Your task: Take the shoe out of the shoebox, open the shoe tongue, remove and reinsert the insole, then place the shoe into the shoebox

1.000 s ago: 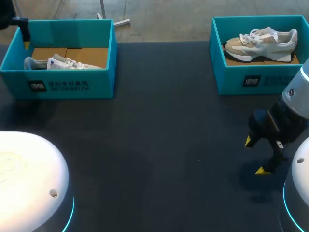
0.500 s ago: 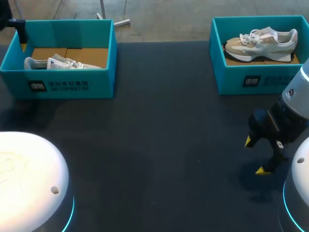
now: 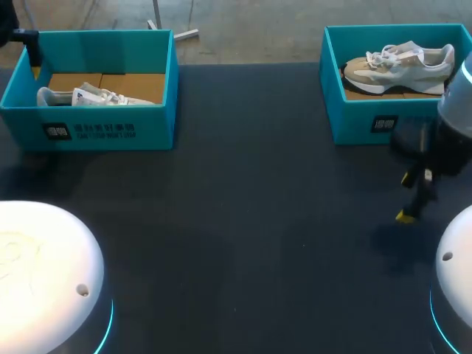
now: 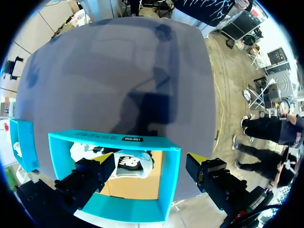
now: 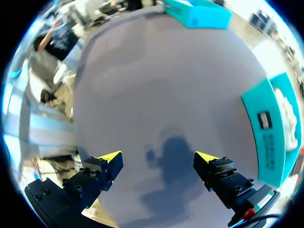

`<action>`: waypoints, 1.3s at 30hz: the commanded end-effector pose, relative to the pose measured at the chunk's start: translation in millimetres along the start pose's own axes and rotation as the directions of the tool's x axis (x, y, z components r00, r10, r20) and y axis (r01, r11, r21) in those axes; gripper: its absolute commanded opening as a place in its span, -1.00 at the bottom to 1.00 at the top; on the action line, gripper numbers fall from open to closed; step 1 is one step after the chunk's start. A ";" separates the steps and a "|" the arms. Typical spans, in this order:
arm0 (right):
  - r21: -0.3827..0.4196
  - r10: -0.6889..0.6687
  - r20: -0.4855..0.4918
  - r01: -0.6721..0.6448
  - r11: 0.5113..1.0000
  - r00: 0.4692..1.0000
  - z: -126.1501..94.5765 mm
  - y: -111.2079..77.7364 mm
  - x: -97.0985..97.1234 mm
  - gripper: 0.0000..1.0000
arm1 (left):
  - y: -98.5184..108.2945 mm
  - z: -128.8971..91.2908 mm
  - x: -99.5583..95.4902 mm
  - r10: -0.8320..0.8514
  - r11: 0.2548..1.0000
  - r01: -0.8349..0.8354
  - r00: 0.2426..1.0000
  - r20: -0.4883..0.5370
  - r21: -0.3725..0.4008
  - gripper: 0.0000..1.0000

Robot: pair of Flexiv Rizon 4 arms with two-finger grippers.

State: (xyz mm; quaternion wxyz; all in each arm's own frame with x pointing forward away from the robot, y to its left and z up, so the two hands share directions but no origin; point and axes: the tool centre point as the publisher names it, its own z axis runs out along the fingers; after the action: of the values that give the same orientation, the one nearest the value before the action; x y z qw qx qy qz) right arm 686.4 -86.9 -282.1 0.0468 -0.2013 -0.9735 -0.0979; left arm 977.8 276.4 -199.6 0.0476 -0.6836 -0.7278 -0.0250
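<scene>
Since both end effectors stand open and hold nothing, neither shoe is out yet, and the risks all lie in the first grasp. The left end effector [image 4: 151,159] hangs over the far outer corner of the left box [image 3: 96,129], with one finger over the inside and the other outside the side wall. If it dropped straight down from there, I judge it would straddle or strike that wall. That would shove or tip the light box rather than reach the left shoe [image 3: 92,96], which lies along the front wall toward that end.

The right end effector [image 3: 405,198] hovers above the counter [image 3: 243,221], just in front of the right box [image 3: 369,122]; the right shoe [image 3: 402,63] sits upright inside. Going in low, it could catch the front wall and push the box back, so it should clear the rim first. A pinch on the laces or soft upper alone could let the shoe swing, slip, or drag the box up with it. Which shoe is meant I cannot tell.
</scene>
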 end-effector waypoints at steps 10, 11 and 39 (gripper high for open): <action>-0.033 0.362 0.014 -0.361 0.932 0.932 -19.8 -8.1 -36.8 1.00 | -1.5 -0.4 0.2 0.000 1.000 0.000 1.000 -0.002 -0.003 1.00; -0.033 0.362 0.014 -0.361 0.932 0.932 -19.8 -8.1 -36.8 1.00 | -1.5 -0.4 0.2 0.000 1.000 0.000 1.000 -0.002 -0.003 1.00; -0.119 0.848 0.334 -0.874 0.472 0.413 -100.3 26.3 -169.9 1.00 | -1.5 -0.4 0.2 0.000 1.000 0.000 1.000 -0.002 -0.003 1.00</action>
State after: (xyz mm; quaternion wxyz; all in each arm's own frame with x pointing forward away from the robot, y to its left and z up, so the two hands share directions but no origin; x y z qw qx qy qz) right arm 852.6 -158.9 -203.3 -0.0596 -0.6465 -0.7595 -0.0412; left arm 977.8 276.4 -199.5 0.0476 -0.6836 -0.7278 -0.0250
